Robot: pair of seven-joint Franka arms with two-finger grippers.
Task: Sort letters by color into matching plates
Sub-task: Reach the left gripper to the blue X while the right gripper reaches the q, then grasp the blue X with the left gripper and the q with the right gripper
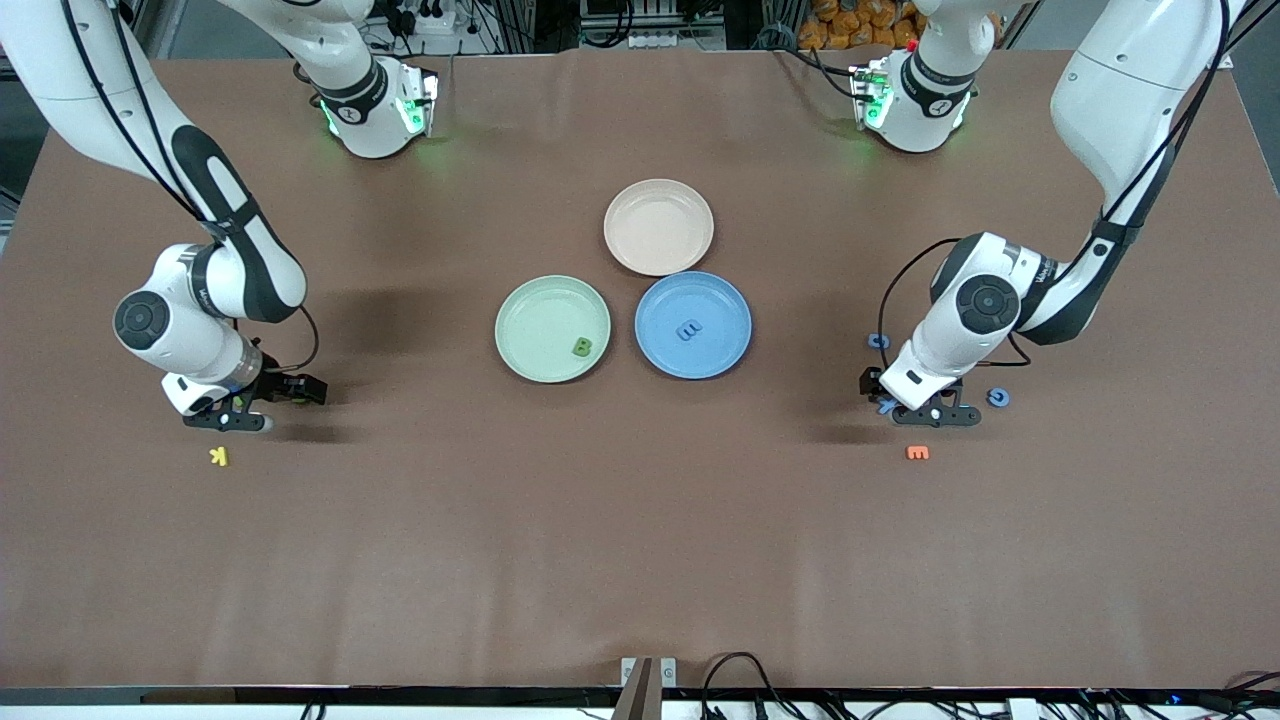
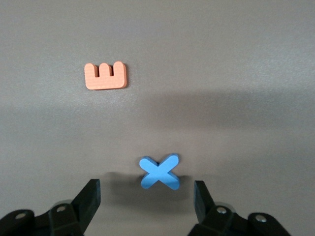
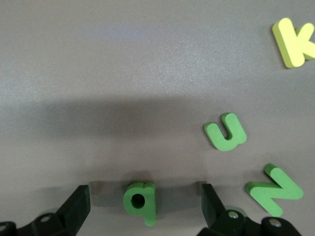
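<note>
— Orange E (image 1: 917, 453) lies nearest the front camera; what's hidden there?
— Wrist views: blue X (image 2: 159, 172) sits between left gripper (image 2: 146, 196) fingers, spread, untouched (green q (image 3: 140, 201) likewise within right gripper (image 3: 145, 202)).

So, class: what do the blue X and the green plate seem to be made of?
Blue X: likely foam, matte, with thick, soft-looking cut edges and no shine. Green plate: probably plastic or a fibre composite, with a smooth matte pale surface and thin moulded rim.
</note>
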